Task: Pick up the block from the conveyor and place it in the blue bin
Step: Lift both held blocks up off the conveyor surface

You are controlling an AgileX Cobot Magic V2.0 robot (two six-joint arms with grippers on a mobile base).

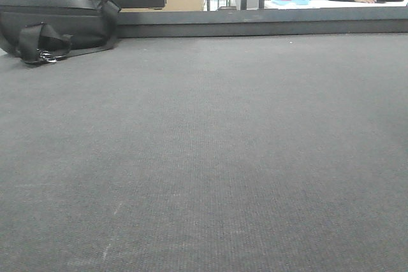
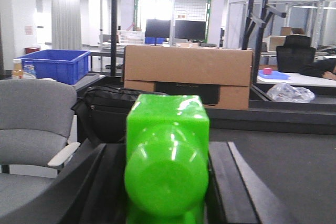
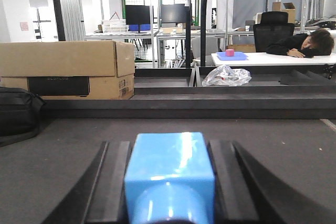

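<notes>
The left hand [image 2: 167, 148] is clamped on a green block [image 2: 167, 124] and the right hand [image 3: 169, 148] on a blue block [image 3: 169, 166], so the grabbing looks done. The blue bin [image 2: 52, 64] sits far off to the left, well apart, and I'd say dropping them in is what's left.

Dark grey woven conveyor [image 1: 204, 157], green block [image 2: 167, 156], light blue block [image 3: 169, 174], blue bin [image 2: 55, 69], black bag [image 1: 57, 20]

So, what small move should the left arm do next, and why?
Probably swing the left gripper leftward toward the blue plastic bin, seen far left: it is shut on a glossy green plastic block. The right gripper, shut on a glossy blue block, could follow.
</notes>
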